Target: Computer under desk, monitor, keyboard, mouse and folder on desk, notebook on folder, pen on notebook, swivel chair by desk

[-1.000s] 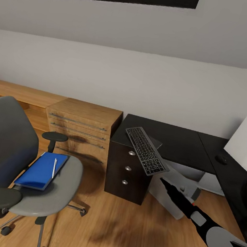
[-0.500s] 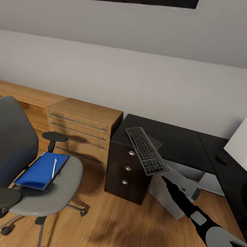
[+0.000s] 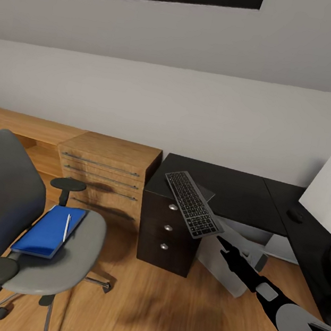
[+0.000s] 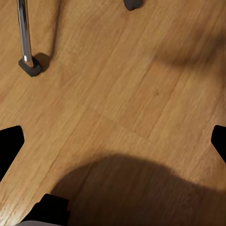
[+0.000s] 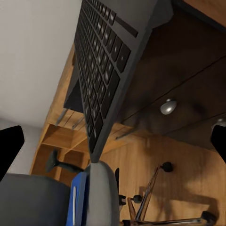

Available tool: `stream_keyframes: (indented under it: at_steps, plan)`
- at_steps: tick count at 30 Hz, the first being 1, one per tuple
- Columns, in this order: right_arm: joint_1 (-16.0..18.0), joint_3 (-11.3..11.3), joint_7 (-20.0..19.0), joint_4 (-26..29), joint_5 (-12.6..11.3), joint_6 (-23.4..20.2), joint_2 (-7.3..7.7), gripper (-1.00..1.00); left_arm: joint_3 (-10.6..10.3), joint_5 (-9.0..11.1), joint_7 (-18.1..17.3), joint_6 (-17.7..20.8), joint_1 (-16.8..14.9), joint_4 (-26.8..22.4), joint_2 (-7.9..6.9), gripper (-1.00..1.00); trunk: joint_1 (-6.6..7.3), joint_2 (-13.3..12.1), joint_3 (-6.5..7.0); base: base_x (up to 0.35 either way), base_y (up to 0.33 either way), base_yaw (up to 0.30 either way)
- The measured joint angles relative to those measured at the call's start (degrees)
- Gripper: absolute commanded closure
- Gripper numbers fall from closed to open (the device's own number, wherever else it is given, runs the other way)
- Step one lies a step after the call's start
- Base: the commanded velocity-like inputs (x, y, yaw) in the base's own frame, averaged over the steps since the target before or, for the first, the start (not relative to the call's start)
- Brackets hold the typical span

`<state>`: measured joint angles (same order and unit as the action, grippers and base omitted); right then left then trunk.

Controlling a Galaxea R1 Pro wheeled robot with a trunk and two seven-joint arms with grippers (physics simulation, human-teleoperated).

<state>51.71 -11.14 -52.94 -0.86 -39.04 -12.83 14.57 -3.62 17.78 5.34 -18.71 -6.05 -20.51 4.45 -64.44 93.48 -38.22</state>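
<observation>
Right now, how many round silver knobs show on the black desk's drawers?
3, stacked in a column on the desk's drawer front: top knob, middle knob, bottom knob. The keyboard overhangs near the top one; none look hidden.

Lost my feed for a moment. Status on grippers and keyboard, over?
Right gripper just off the keyboard near end, fingers apart. Keyboard overhangs the desk corner above the drawers. Left gripper open over bare floor. Nothing in the way.
</observation>
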Motion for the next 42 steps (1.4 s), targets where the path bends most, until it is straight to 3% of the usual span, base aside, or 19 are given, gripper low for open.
stream_keyframes:
  at_steps: [32,42]
  plan:
    - [0.0,0.1,-0.3,0.0,-0.9,-1.1,-0.06,-1.00,-0.1,0.0,-0.4,0.4,0.0,0.3,0.67,-1.00,0.00,0.0,0.00,0.001,-0.001,0.000]
    - [0.0,0.0,-0.4,0.0,-0.9,-1.0,-0.02,-1.00,-0.1,0.0,-0.5,0.1,0.0,0.3,0.62,-1.00,-2.19,4.0,-1.79,0.000,0.000,0.000]
